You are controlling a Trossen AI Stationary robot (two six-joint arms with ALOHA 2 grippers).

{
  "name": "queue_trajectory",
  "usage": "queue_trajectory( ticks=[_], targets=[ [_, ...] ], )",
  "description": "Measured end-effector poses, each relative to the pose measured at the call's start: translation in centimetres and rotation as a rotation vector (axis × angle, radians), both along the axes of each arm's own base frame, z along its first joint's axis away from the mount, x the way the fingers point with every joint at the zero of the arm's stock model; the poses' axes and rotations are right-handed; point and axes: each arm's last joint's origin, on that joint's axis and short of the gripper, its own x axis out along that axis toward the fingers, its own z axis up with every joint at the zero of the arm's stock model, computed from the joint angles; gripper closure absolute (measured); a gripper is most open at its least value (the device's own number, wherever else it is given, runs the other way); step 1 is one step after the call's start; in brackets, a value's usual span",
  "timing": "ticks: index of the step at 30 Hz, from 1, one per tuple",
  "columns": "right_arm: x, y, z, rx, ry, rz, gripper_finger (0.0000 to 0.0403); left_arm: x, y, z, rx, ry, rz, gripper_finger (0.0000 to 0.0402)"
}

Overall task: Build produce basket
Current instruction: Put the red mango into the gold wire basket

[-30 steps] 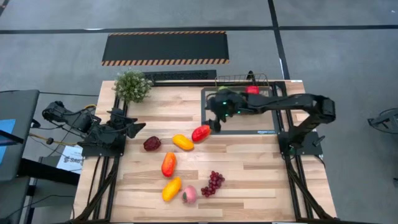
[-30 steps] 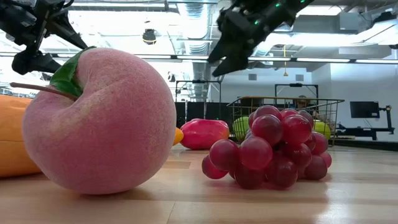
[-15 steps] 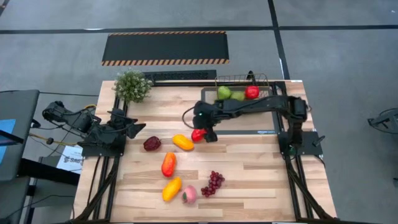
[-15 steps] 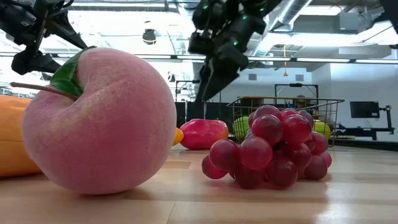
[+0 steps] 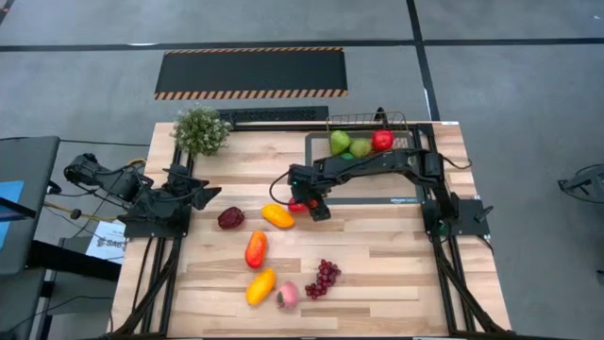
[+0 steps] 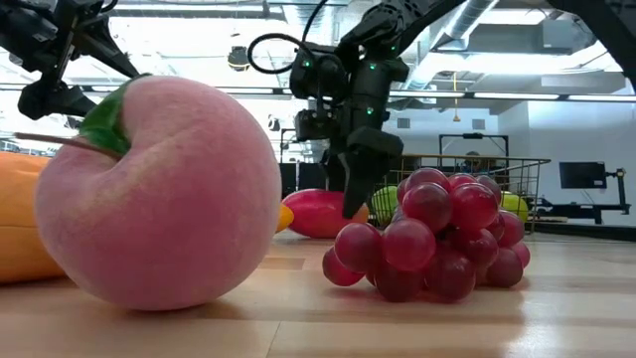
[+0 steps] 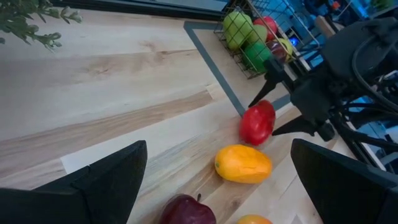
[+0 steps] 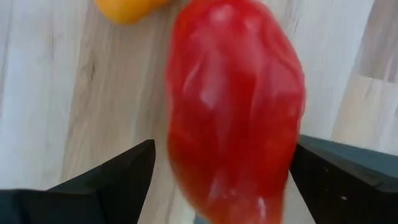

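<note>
The wire basket (image 5: 368, 125) stands at the far right on a grey-framed mat and holds green pears and a red apple; it also shows in the low view (image 6: 467, 184). A red fruit (image 5: 298, 202) lies on the wood beside a yellow-orange one (image 5: 277, 216). My right gripper (image 5: 309, 204) is open, low over the red fruit (image 8: 233, 99), one finger on each side of it; this also shows in the left wrist view (image 7: 257, 121). My left gripper (image 5: 206, 195) waits open at the table's left. My right gripper comes at the red fruit (image 6: 318, 213) from above, its fingers (image 8: 118, 174) on either side of the fruit's middle. The fruit lies on the table. Whether a finger touches it, I cannot tell.
More produce lies on the table: a dark red apple (image 5: 230, 218), an orange-red fruit (image 5: 255, 249), a yellow-orange fruit (image 5: 260, 286), a pink peach (image 5: 287, 296) and purple grapes (image 5: 324, 278). A potted plant (image 5: 200, 130) stands at the far left.
My right gripper has gone from the mat's edge toward the table's near edge, and down onto the red fruit, whose sides its fingers now flank. The fruit has stayed where it was.
</note>
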Motion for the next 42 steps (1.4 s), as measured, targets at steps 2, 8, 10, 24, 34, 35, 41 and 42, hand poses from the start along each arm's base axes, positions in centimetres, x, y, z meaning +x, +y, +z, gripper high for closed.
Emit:
queue_trajectory(
  ticks=[2, 8, 10, 24, 34, 35, 41, 42],
  targets=[
    [0.2, 0.0, 0.1, 0.006, -0.023, -0.029, 0.0035, 0.0, 0.0, 0.0, 0.0, 0.0, 0.0, 0.0017],
    [0.2, -0.1, 0.9, 0.0, -0.057, -0.07, 0.0082, 0.0, 0.0, 0.0, 0.009, -0.001, 0.005, 0.0017],
    [0.2, -0.1, 0.9, 0.0, -0.049, -0.083, 0.0098, 0.0, 0.0, 0.0, 0.014, -0.003, 0.01, 0.0017],
    [-3.6, -1.9, 11.0, 0.067, -0.294, -0.312, 0.0124, 0.0, 0.0, 0.0, 0.018, -0.003, 0.011, 0.0017],
    [-13.0, -7.8, 18.0, -0.345, -0.241, -0.583, 0.0117, 0.0, 0.1, 0.0, 0.022, 0.001, 0.013, 0.0017],
    [-13.5, -8.4, 17.9, -0.36, -0.208, -0.587, 0.0115, 0.0, 0.1, 0.0, 0.022, 0.002, 0.013, 0.0017],
    [-16.5, -12.0, 14.6, -0.305, 0.007, -0.791, 0.0112, 0.0, 0.1, 0.0, 0.016, -0.002, 0.018, 0.0017],
    [-17.3, -12.6, 13.8, -0.294, 0.035, -0.839, 0.0112, 0.0, 0.1, 0.0, 0.015, -0.004, 0.021, 0.0017]
  ],
)
